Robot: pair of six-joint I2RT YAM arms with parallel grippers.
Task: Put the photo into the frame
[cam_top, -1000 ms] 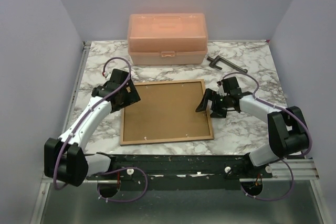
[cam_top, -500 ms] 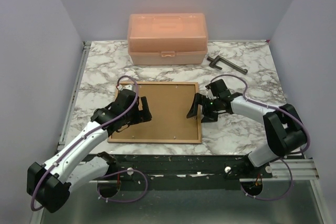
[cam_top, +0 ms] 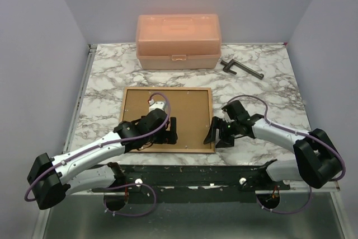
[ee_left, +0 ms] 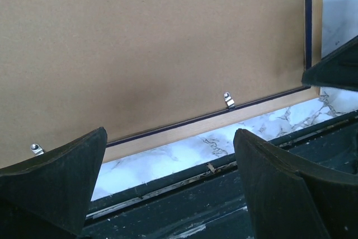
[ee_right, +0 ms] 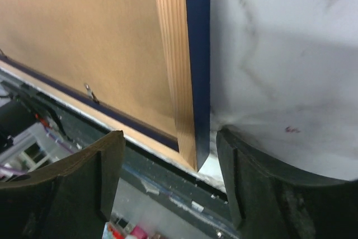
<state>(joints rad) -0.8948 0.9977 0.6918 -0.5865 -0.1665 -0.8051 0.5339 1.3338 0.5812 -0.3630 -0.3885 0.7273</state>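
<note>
The frame (cam_top: 168, 90) lies face down on the marble table, tan wood back up, with the brown backing board (cam_top: 187, 113) set in it. The photo is not in view. My left gripper (cam_top: 168, 134) is open and hovers over the frame's near edge; its wrist view shows the board (ee_left: 140, 43), the wood rim (ee_left: 224, 121) and a metal tab (ee_left: 228, 100) beyond the gripper (ee_left: 170, 138). My right gripper (cam_top: 216, 136) is open at the near right corner. In its wrist view the gripper (ee_right: 170, 138) straddles that corner, the navy side (ee_right: 197, 54) next to the right finger.
A peach plastic box (cam_top: 178, 40) stands at the back of the table. A black T-shaped tool (cam_top: 240, 68) lies to its right. The black base rail (cam_top: 196, 174) runs along the table's near edge, just below the frame.
The frame has slid left. My left gripper has swung from the frame's left side over to its near edge. My right gripper has moved from the right edge down to the near right corner.
</note>
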